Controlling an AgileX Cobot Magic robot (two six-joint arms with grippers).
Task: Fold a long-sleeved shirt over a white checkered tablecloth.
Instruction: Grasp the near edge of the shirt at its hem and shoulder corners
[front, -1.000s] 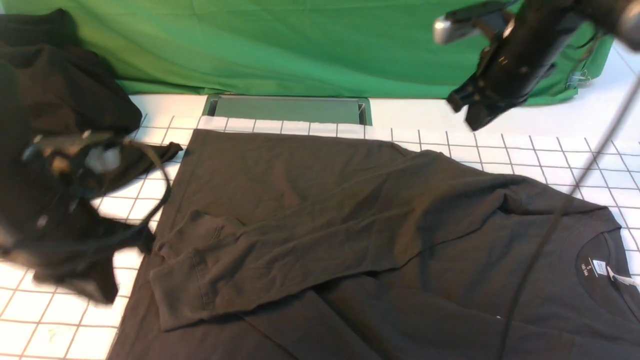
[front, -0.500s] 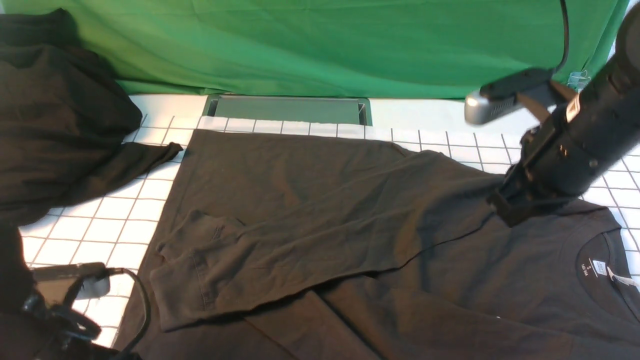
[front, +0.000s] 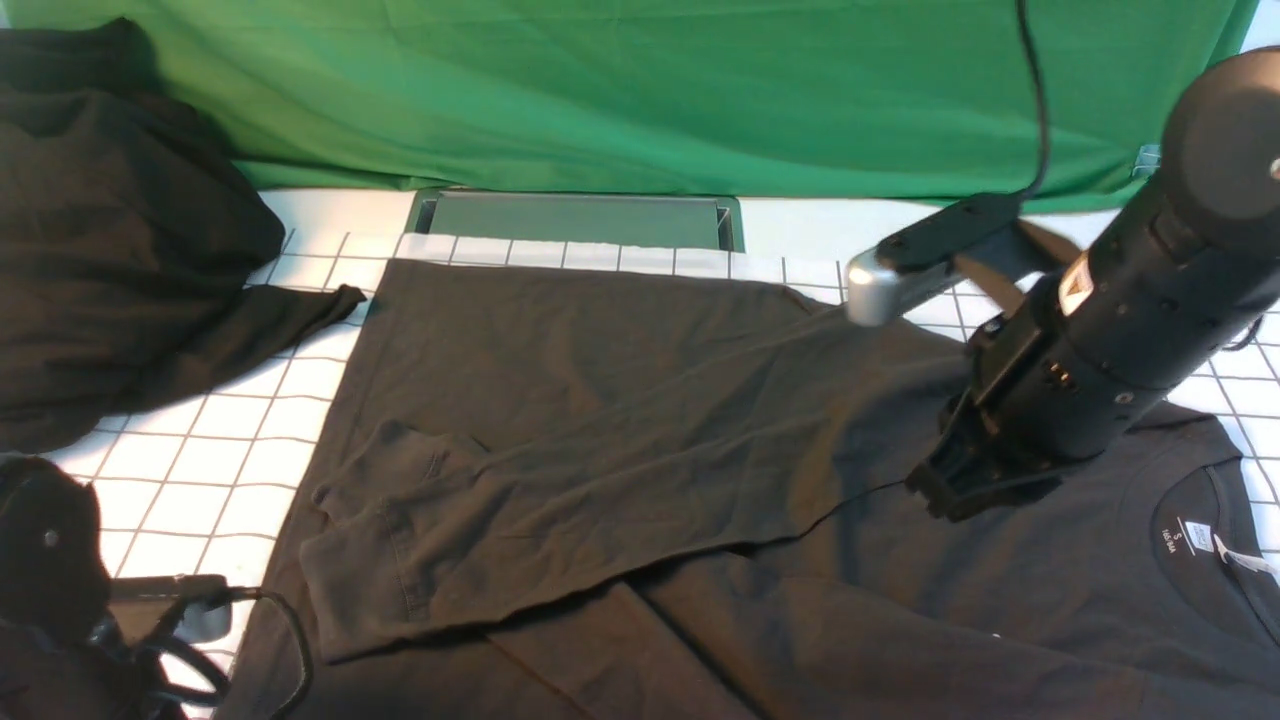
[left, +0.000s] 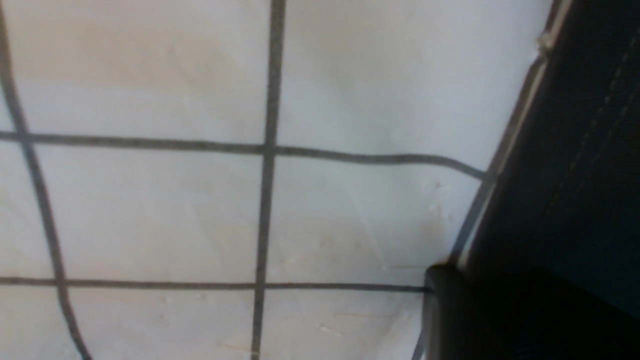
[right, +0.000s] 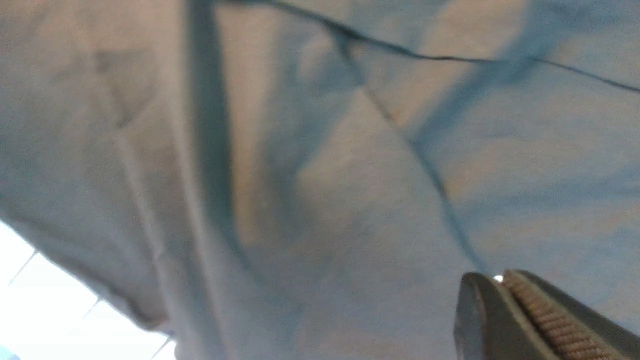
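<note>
Long-sleeved shirt unmoved, right fingers now nearer, over it

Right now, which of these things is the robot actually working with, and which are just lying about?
Part of the job:
long-sleeved shirt

Just lying about:
checkered tablecloth
heap of dark fabric
green cloth
grey tray

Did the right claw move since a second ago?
Yes. The right claw came nearer, from in front of the green cloth to over the shirt.
</note>
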